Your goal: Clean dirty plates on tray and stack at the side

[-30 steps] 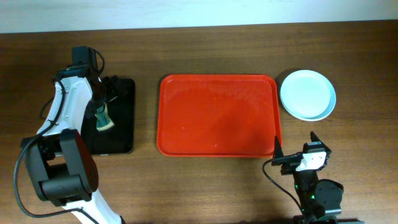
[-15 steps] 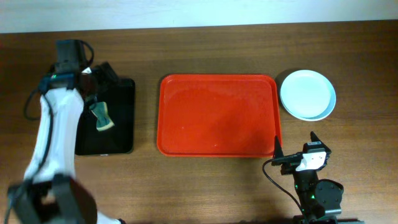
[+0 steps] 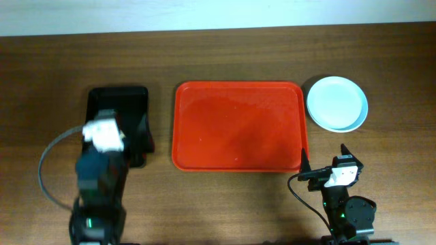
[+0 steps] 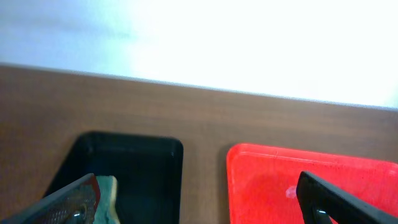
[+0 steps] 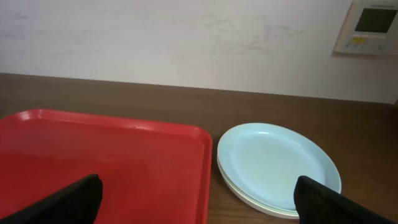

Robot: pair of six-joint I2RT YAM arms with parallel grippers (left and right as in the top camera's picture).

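The red tray (image 3: 238, 126) lies in the middle of the table with nothing on it; it also shows as the tray (image 4: 311, 180) and the tray (image 5: 106, 155) in the wrist views. The plates (image 3: 336, 103) sit stacked on the table just right of it, a light blue one on top, seen closer as the plates (image 5: 278, 165). My left gripper (image 3: 124, 126) hangs open over the near end of the black tray, holding nothing (image 4: 205, 208). By the tray's near right corner my right gripper (image 3: 323, 158) is open and empty (image 5: 200, 196).
A black tray (image 3: 117, 102) lies left of the red one, and a green-and-yellow sponge (image 4: 107, 198) rests in it beside my left finger. Both arm bases stand at the table's near edge. A pale wall runs behind the table's far edge.
My left arm has risen over the black tray, with the sponge left lying in that tray. The right arm, plates and red tray have not moved.
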